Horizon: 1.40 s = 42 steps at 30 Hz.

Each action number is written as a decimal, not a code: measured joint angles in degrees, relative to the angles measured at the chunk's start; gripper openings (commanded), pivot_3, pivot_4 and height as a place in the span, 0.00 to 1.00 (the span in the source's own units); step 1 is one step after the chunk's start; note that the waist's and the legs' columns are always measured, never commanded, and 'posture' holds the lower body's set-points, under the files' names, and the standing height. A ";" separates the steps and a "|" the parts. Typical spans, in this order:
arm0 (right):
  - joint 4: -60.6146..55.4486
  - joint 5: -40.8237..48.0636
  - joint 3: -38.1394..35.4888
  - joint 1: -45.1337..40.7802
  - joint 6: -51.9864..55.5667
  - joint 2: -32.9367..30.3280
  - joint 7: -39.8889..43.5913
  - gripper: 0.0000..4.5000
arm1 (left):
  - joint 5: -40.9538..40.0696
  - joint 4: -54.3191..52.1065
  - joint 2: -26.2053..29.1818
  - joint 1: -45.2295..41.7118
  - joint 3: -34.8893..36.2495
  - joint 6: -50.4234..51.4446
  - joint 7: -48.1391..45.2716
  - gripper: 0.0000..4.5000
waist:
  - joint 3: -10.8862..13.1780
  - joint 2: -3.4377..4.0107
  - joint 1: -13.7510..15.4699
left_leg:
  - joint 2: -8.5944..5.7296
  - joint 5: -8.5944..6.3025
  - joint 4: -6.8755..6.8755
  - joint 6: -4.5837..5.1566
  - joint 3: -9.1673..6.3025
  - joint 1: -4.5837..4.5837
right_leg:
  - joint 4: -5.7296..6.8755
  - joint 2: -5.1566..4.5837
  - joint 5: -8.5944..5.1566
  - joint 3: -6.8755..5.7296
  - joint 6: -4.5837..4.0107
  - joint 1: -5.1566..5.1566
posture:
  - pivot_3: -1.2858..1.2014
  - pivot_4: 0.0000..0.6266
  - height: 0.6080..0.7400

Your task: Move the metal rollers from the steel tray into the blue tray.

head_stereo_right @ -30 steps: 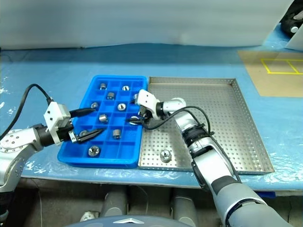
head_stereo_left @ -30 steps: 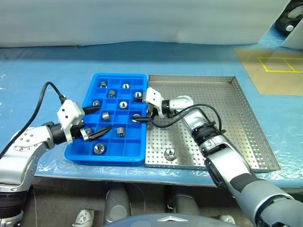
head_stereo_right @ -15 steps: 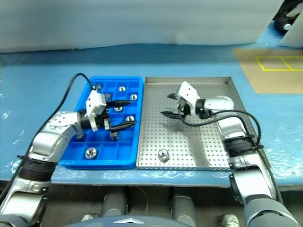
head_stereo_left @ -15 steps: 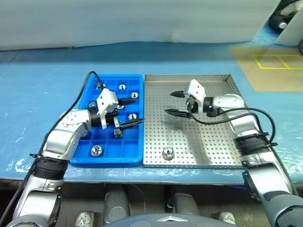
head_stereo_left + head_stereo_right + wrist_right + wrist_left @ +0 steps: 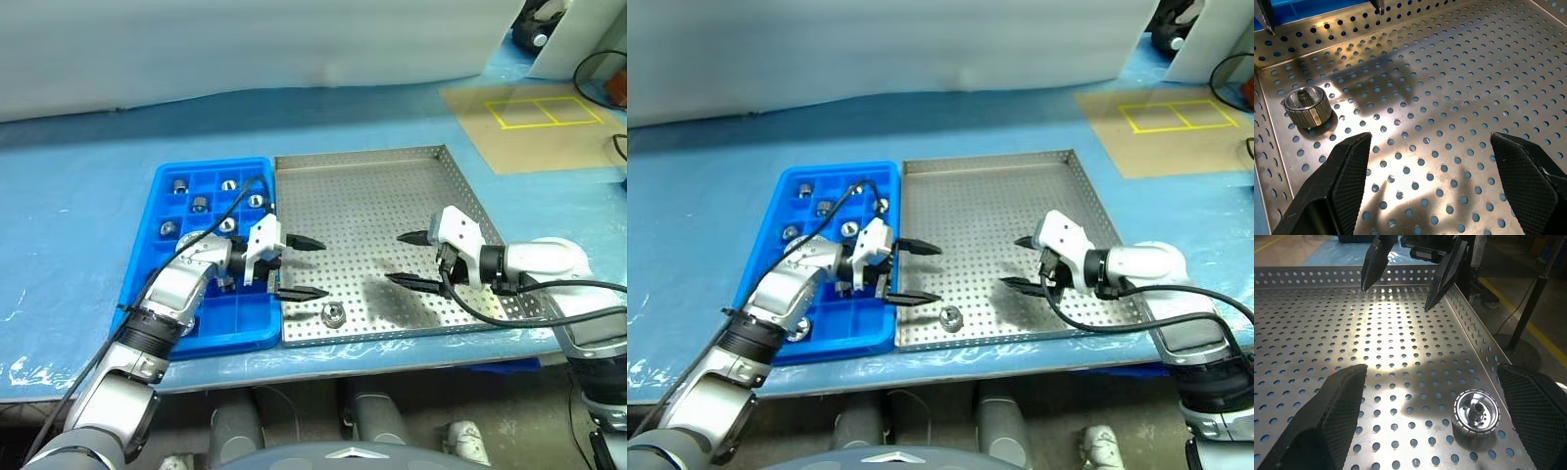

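One metal roller (image 5: 331, 314) lies in the steel tray (image 5: 372, 196) near its front left corner; it also shows in the wrist views (image 5: 1476, 412) (image 5: 1307, 106). Several more rollers (image 5: 199, 204) sit in compartments of the blue tray (image 5: 211, 164), which adjoins the steel tray's left side. My left gripper (image 5: 315, 268) is open, reaching level across the steel tray's left rim, just behind the lone roller and holding nothing. My right gripper (image 5: 397, 258) is open and empty over the tray's front middle, pointing left towards the left gripper.
A blue sheet covers the table. At the back right lies a tan board (image 5: 519, 122) marked with yellow lines. The table's front edge runs just below both trays. A black cable (image 5: 519, 311) hangs from my right wrist over the steel tray's front right corner.
The camera shifted. My left gripper swung right from over the blue tray to over the steel tray's left rim. My right gripper drew back right from the trays' shared edge. Both stayed open.
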 measured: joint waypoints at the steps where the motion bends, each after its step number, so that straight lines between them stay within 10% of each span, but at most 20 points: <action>1: -1.31 0.51 -0.37 1.14 0.84 0.00 -0.79 0.89 | 0.32 0.29 -0.36 -0.21 -0.14 -0.70 -0.43 1.00 | 0.00 0.00 -0.03 | 0.00 -0.01 0.00 0.02 0.00 0.00 | -0.03 0.00 0.00 -0.01 0.00 0.02 | 0.32 0.24 1.00; 23: -11.91 7.47 3.29 4.58 7.81 1.16 -7.86 0.89 | -2.93 -12.89 5.86 9.32 6.59 8.16 6.48 1.00 | -0.02 0.03 -0.82 | -0.02 -0.05 -0.03 0.07 -0.01 -0.01 | -0.15 -0.01 -0.06 -0.05 0.11 0.06 | 0.38 0.24 1.00; 42: 11.18 0.00 22.08 -8.30 -5.36 9.57 0.47 0.89 | -6.66 -24.92 11.20 14.35 13.00 15.05 13.40 1.00 | -0.02 0.04 2.17 | -0.01 -0.03 -0.06 0.03 -0.03 -0.03 | -0.06 -0.06 0.00 -0.09 0.01 0.03 | 0.47 0.24 1.00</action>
